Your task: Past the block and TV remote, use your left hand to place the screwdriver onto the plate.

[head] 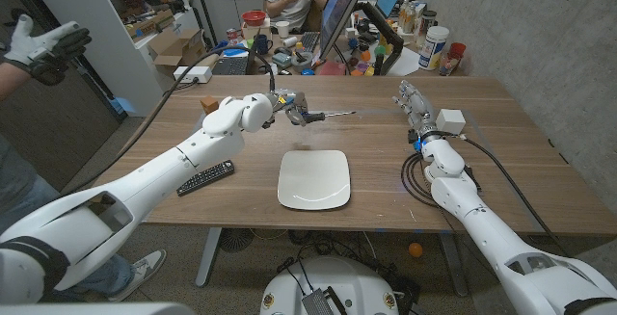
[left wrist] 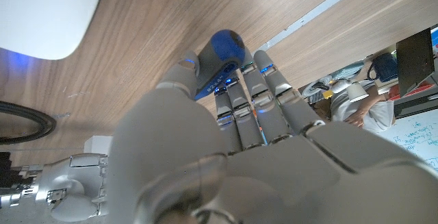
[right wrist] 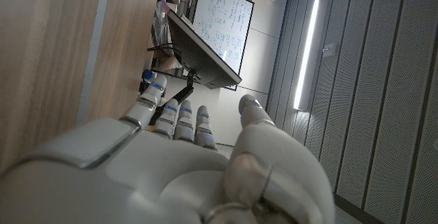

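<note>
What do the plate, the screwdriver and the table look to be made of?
Plate: likely glazed ceramic or melamine; white, smooth, with faint sheen. Screwdriver, held by the left hand: thin metallic-looking shaft, and a glossy blue handle in the left wrist view, probably plastic. Table: wood or wood-look laminate, with visible grain and matte finish.

Wooden table [head: 501, 161]; plate [head: 314, 179], remote [head: 205, 178], block [head: 208, 104]

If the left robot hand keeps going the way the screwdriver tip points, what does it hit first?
Probably nothing soon. The left robot hand holds the screwdriver pointing toward the robot's right, over bare table. The right robot hand lies further along that side; depth is unclear.
</note>
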Controlling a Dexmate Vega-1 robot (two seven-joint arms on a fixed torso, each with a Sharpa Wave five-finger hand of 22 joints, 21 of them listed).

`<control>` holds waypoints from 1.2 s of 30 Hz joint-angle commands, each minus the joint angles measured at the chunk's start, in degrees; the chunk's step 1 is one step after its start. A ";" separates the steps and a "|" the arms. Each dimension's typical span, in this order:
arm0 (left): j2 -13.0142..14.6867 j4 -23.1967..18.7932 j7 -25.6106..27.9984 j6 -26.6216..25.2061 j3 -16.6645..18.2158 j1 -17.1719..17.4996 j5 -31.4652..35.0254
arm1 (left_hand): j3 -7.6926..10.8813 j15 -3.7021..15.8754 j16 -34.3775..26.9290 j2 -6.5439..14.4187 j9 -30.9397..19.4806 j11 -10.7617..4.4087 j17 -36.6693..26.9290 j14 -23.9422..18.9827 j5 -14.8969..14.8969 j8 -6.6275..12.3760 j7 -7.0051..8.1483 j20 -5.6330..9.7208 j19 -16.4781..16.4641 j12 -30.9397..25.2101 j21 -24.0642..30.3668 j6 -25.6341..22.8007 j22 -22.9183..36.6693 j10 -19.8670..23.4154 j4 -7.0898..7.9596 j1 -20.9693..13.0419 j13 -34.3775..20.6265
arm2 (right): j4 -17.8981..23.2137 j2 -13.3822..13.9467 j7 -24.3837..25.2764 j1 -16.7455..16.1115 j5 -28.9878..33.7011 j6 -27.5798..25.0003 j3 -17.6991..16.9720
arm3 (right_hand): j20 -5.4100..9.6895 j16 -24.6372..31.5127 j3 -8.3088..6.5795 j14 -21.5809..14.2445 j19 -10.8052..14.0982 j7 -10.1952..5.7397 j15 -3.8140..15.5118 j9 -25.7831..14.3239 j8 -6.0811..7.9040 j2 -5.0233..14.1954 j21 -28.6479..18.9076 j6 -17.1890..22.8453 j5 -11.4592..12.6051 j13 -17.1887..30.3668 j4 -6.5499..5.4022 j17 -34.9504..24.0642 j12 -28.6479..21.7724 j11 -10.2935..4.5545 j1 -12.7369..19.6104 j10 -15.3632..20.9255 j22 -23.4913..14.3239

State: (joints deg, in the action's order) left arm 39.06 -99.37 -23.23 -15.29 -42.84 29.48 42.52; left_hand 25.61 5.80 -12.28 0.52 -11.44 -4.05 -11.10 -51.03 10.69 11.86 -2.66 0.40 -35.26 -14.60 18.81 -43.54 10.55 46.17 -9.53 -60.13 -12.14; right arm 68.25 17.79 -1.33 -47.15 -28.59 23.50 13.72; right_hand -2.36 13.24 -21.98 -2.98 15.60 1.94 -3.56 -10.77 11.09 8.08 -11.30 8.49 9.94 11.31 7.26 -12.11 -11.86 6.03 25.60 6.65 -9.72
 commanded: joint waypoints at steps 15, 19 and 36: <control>5.94 -7.22 -1.90 6.35 5.43 5.48 -3.59 | -0.88 -0.37 0.48 3.06 -0.15 0.70 -0.02 2.08 -0.21 -0.58 -0.16 0.27 1.57 0.69 -0.75 1.41 0.10 -1.33 -0.03 -4.08 -0.48 | 5.59 0.16 4.95 -2.59 1.90 -1.06 0.72 | -0.08 -0.27 0.29 -0.70 -0.01 -0.18 0.08 -0.22 0.21 -0.13 0.18 0.51 0.20 0.18 0.02 -0.20 0.06 0.03 -0.07 0.76 -0.15; 6.56 -8.32 -1.93 7.99 6.15 6.28 -4.70 | -0.98 -0.36 0.50 3.14 -0.16 0.68 -0.04 2.31 -0.19 -0.60 -0.26 0.20 1.74 0.78 -0.85 1.53 0.11 -1.45 0.00 -4.19 -0.51 | 6.08 0.16 5.53 -2.71 2.21 -1.11 0.83 | -0.09 -0.28 0.31 -0.68 -0.02 -0.18 0.11 -0.22 0.20 -0.12 0.19 0.51 0.20 0.18 0.02 -0.20 0.06 0.01 -0.07 0.76 -0.15; 7.33 -10.48 -3.80 13.44 7.02 7.49 -6.58 | -1.21 -0.63 0.56 3.33 -0.18 0.94 0.11 2.60 -0.16 -0.57 -0.33 0.01 2.15 0.88 -1.10 1.66 0.11 -1.58 0.17 -4.27 -0.73 | 6.54 0.07 6.85 -2.83 2.75 -0.55 0.90 | -0.08 -0.32 0.41 -0.71 -0.03 -0.22 0.11 -0.21 0.19 -0.08 0.18 0.53 0.20 0.18 0.04 -0.20 0.08 0.07 -0.10 0.78 -0.15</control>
State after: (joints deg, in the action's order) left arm 45.95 -108.66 -25.80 -4.60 -36.35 36.15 36.85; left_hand 24.61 5.20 -11.82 2.27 -11.31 -2.96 -10.88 -48.61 10.42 11.46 -3.05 0.29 -33.31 -13.64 17.79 -41.95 10.53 44.88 -9.57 -62.64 -12.70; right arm 74.36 17.93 4.70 -49.83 -26.13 22.54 14.58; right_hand -2.35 12.86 -21.98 -2.98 15.60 1.94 -3.56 -10.77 11.09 8.08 -11.30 8.49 9.94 11.31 7.26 -12.11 -11.86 6.35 25.60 6.97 -9.72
